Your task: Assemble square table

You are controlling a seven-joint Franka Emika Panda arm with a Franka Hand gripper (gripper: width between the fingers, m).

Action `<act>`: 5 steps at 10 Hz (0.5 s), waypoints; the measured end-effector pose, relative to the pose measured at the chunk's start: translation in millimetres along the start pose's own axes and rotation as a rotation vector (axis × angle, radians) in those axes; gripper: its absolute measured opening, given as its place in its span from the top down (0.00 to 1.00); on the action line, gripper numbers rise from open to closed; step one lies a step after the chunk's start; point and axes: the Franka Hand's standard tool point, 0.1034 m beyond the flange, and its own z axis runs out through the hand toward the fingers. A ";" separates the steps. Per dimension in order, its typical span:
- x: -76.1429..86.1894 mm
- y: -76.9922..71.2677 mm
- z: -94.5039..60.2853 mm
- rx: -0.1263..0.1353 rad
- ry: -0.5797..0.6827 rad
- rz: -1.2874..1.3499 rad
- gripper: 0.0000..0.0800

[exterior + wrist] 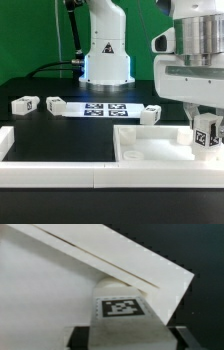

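Observation:
The square table top (150, 150) is a white tray with a raised rim, lying at the front on the exterior view's right. My gripper (206, 128) hangs over its right-hand corner, shut on a white tagged leg block (208, 131). In the wrist view the leg (122, 308) sits between my two dark fingers (82, 336), and its far end points at the inside of the top's corner rim (135, 266). I cannot tell whether the leg touches the top. Three more leg blocks lie on the black table: two (25, 104) (54, 103) at the left and one (150, 113) behind the top.
The marker board (105, 108) lies flat in front of the robot base (106, 60). Long white border rails (50, 165) run along the front and left of the work area, next to the table top.

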 end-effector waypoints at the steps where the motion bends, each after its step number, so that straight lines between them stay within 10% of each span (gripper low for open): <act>1: -0.5 0.1 0.2 0.002 -0.007 0.058 0.64; 5: -4.1 -1.6 0.9 0.021 -0.061 0.536 0.64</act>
